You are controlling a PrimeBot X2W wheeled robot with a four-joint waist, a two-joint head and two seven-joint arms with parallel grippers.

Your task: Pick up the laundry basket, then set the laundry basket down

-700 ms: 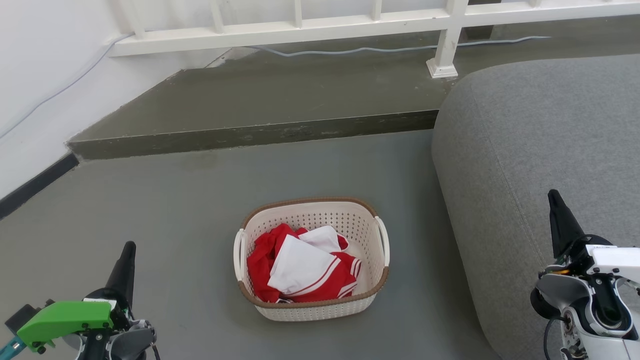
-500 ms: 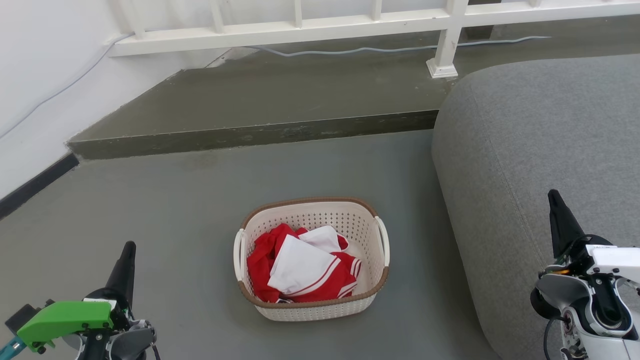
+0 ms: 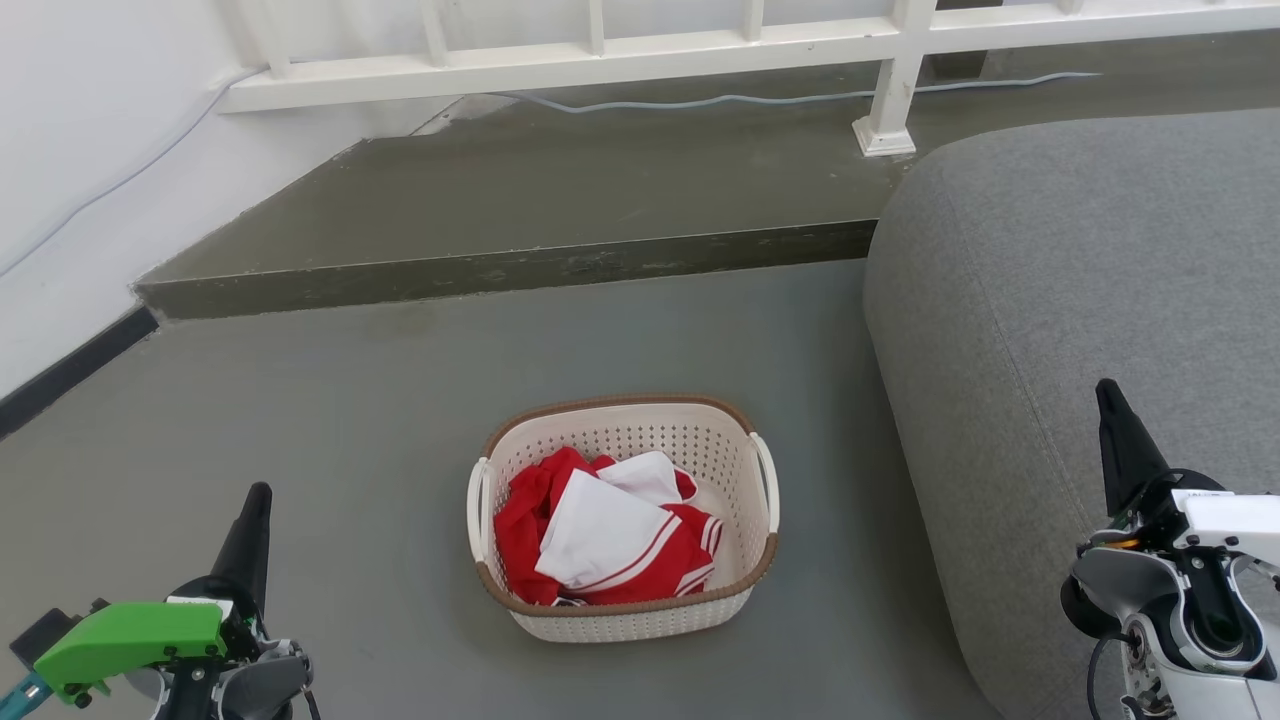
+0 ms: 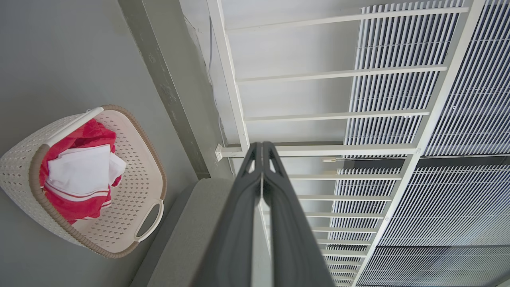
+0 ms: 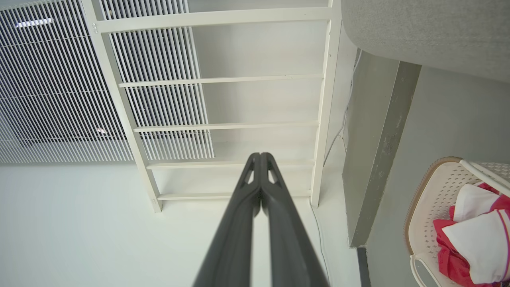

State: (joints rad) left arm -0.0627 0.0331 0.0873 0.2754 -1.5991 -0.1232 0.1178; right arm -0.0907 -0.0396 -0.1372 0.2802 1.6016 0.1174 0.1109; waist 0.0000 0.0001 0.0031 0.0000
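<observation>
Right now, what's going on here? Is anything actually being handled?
Nothing is being handled yet. The cream perforated plastic laundry basket with a brown woven-look rim sits on the grey floor beside a grey upholstered sofa, with red and white clothes inside. The robot's left gripper and right gripper are off to either side, apart from the basket's white side handles, both shut and holding nothing. The pick-up has not begun.
</observation>
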